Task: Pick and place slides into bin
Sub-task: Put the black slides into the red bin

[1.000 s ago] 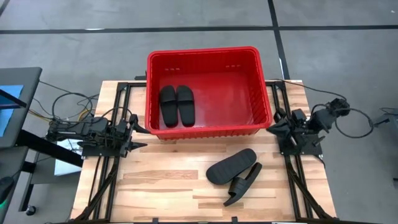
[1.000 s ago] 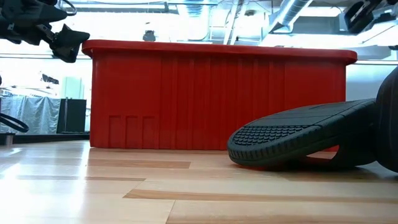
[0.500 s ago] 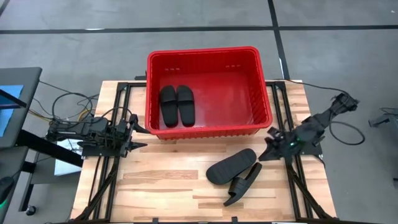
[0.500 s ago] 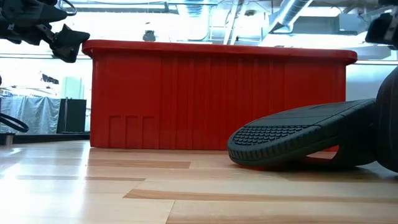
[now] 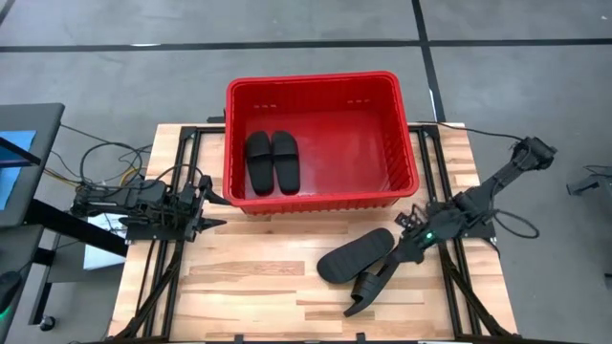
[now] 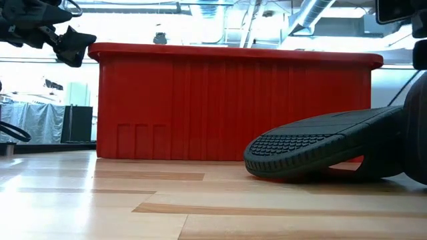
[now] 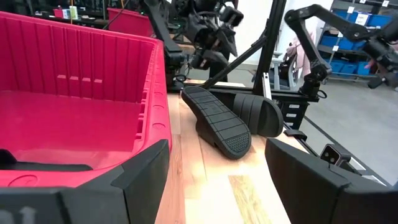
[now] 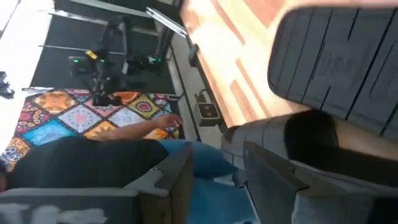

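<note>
We see the wooden table (image 5: 239,277) carrying the red bin (image 5: 316,91) at its far middle, with one pair of slides (image 5: 272,161) lying side by side, flat inside the bin's left part. The other two slides (image 5: 363,266) lie on the table in front of the bin's right corner, one leaning across the other. The right gripper (image 5: 409,241) hangs just beside that pair with fingers part open, holding nothing. The left gripper (image 5: 212,211) waits part open, empty, by the bin's left front corner.

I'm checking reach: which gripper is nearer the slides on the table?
Right. The right gripper hangs just beside the two table slides; the left gripper waits far across the table, by the bin.
</note>
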Controlling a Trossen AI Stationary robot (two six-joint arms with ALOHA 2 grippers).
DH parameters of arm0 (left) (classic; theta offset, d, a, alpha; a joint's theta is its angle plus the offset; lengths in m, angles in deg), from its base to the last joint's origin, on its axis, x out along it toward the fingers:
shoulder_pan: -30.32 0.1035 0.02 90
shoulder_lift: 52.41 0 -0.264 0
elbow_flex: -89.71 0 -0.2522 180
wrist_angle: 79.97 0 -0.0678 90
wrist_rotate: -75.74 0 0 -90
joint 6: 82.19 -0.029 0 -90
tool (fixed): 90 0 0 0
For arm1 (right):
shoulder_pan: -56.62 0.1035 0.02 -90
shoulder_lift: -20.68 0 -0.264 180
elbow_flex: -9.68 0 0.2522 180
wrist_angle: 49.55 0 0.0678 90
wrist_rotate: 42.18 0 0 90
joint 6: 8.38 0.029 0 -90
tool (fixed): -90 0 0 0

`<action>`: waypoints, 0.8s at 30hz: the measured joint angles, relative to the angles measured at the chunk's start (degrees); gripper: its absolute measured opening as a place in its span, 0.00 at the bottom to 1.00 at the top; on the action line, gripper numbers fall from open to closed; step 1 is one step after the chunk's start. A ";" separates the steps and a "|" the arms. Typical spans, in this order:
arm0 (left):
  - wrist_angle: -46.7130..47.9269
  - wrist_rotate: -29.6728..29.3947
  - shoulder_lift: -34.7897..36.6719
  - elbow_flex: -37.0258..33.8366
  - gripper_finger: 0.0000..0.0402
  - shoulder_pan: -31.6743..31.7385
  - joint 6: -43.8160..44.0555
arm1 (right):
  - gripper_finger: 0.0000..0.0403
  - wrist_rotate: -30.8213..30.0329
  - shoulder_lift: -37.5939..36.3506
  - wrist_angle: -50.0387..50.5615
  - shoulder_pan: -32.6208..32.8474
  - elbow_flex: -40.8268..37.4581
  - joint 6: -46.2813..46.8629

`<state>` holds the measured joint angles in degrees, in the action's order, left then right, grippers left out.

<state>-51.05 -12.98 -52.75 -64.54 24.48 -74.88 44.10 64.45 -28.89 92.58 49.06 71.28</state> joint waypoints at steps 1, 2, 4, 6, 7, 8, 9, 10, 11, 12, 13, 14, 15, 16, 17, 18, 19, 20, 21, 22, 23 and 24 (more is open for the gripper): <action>0.00 0.00 0.00 0.00 0.65 0.00 0.00 | 0.36 0.00 1.81 -1.08 0.22 0.00 0.63; 0.00 0.00 0.00 0.00 0.65 0.00 -0.01 | 0.37 0.00 3.50 -2.37 0.42 0.02 1.30; -0.01 0.00 0.00 0.00 0.65 0.00 -0.01 | 0.38 0.01 6.88 -5.36 0.44 0.01 2.48; -0.02 0.00 0.00 0.00 0.65 0.00 0.00 | 0.39 0.02 10.30 -7.96 0.40 0.01 2.92; -0.02 0.00 0.00 0.00 0.65 0.00 -0.02 | 0.39 0.28 12.13 -9.63 0.40 0.01 2.94; -0.02 0.00 0.00 0.00 0.65 0.00 -0.02 | 0.39 0.62 13.88 -11.25 0.40 0.01 3.03; -0.02 0.00 0.00 0.00 0.66 0.00 -0.02 | 0.39 0.84 15.68 -12.74 0.37 -0.01 3.16; -0.02 0.00 0.00 0.00 0.66 0.00 -0.01 | 0.38 0.91 17.31 -13.86 0.35 0.01 3.32; -0.02 0.00 0.00 0.00 0.65 0.00 -0.02 | 0.38 0.95 18.82 -15.11 0.34 -0.01 3.38; -0.02 0.00 0.00 0.00 0.66 0.00 -0.02 | 0.37 1.37 20.21 -16.34 0.34 0.00 3.41; -0.02 0.01 0.00 0.00 0.65 0.00 -0.02 | 0.37 2.01 21.43 -17.10 0.34 0.00 3.52; -0.02 0.00 0.00 0.00 0.65 0.00 -0.02 | 0.36 2.88 22.46 -17.32 0.34 0.01 4.09; -0.02 0.00 0.00 0.00 0.65 0.00 -0.02 | 0.35 3.89 23.33 -17.29 0.34 0.00 4.66; -0.02 0.00 0.00 0.00 0.65 0.00 -0.02 | 0.35 4.92 24.00 -17.35 0.31 0.11 5.22; -0.02 0.00 0.00 0.00 0.65 0.00 -0.02 | 0.34 5.64 24.49 -17.45 0.26 0.19 5.61; -0.02 0.00 0.00 0.00 0.65 0.00 -0.02 | 0.34 6.30 24.85 -17.45 0.18 0.19 5.77; -0.02 0.00 0.00 0.00 0.65 0.00 -0.02 | 0.33 6.49 25.06 -17.48 0.18 0.23 5.85; -0.02 0.00 0.00 0.00 0.65 0.00 -0.02 | 0.33 6.49 25.19 -17.48 0.10 0.26 5.87; -0.02 0.00 0.00 0.00 0.65 0.00 -0.02 | 0.33 6.66 25.27 -17.50 -0.16 0.26 6.04; -0.02 0.00 0.00 0.00 0.65 0.00 -0.02 | 0.33 6.71 25.27 -17.48 -0.49 0.26 6.26; -0.02 0.02 0.00 0.00 0.65 0.00 -0.02 | 0.33 6.71 25.06 -17.48 -0.75 0.26 6.27; -0.02 0.00 0.00 0.00 0.65 0.00 -0.02 | 0.34 6.71 24.75 -17.45 -1.04 0.26 6.03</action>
<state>-51.07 -12.98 -52.75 -64.54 24.48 -74.90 50.81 89.20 -46.34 91.54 49.31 77.32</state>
